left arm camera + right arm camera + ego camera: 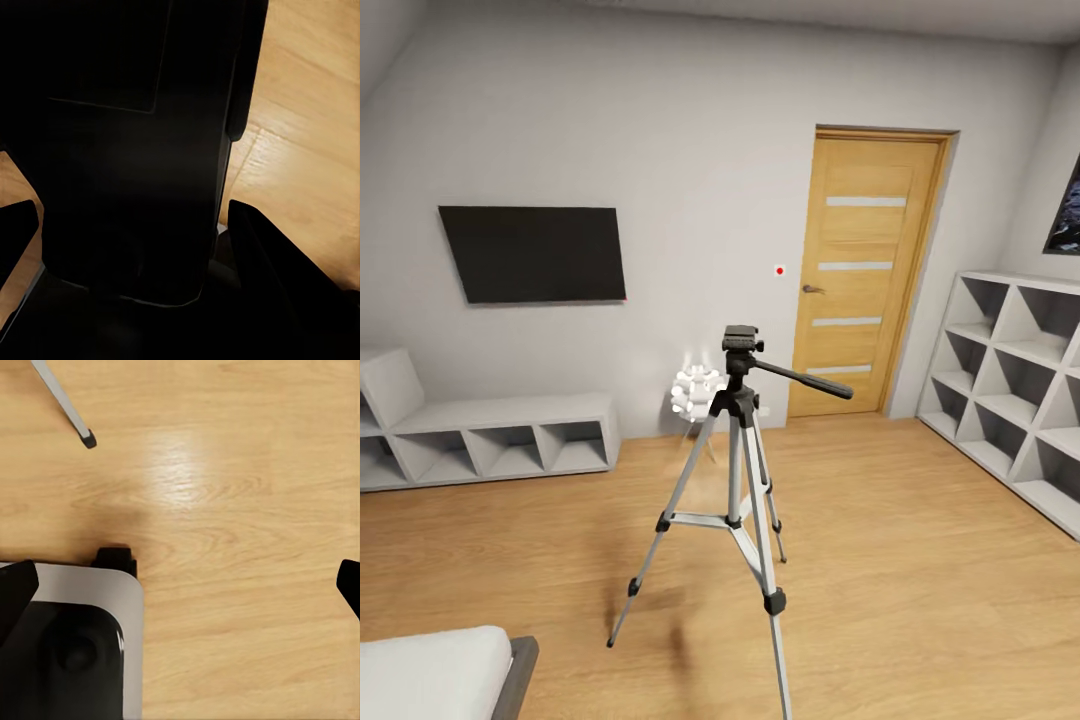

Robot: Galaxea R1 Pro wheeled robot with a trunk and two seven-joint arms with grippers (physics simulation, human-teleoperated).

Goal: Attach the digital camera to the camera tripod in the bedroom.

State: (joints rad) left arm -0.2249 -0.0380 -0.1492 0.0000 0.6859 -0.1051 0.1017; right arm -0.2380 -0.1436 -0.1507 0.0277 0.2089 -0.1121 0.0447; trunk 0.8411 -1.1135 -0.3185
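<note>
A bedroom scene, left to right: a white bed corner (430, 672) sits at the lower edge; low white cube shelving (490, 438) lines the grey wall beneath a wall-mounted black TV (532, 254); the camera tripod (738, 500) stands mid-floor on light wood planks (920, 580), its black head bare and pan handle pointing toward the wooden door (865, 272); taller white shelving (1015, 385) fills the right wall. In the left wrist view, a large black boxy object (127, 150), likely the digital camera, sits between the left jaws, apparently grasped; in the right wrist view, the right jaws stand released above the floor, one tripod foot (88, 438) nearby.
</note>
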